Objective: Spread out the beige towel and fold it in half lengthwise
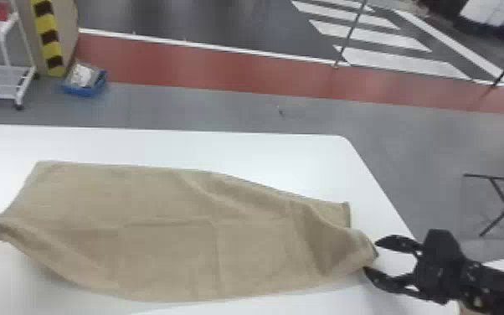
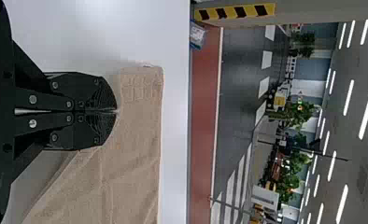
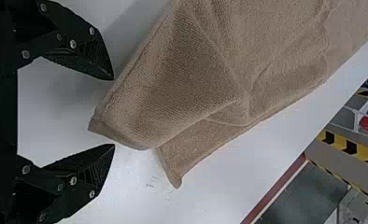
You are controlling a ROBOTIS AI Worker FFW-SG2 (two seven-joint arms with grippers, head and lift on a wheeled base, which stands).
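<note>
1. Since one end needs an anchor while the other is opened out, the left gripper (image 2: 116, 111) has its two fingers pressed together on an edge of the beige towel (image 1: 171, 234), pinching it near a corner, probably so that side will not slide
2. The towel lies lengthwise across the white table (image 1: 284, 155), its left end drawn to a point where the left gripper has it, which would explain the slanting folds running from there into the cloth
3. Beside the opposite end, the right gripper (image 3: 113, 112) has its fingers spread apart, the turned corner (image 3: 95, 125) lying just beyond the gap between their tips; nothing is pinched there, and the opening looks meant to take that corner
4. Next to it, a second corner (image 3: 175, 179) lies on the tabletop, partly tucked beside the raised flap, so this end is bunched, not square
5. My reading is that spreading is the step in hand and the lengthwise fold has yet to be made, as the right end would need straightening first
6. What comes next, I judge, is closing on the turned corner and drawing it outward against the left hold; gripping too little hem could let it slip, while taking two layers could lock the crease in
</note>
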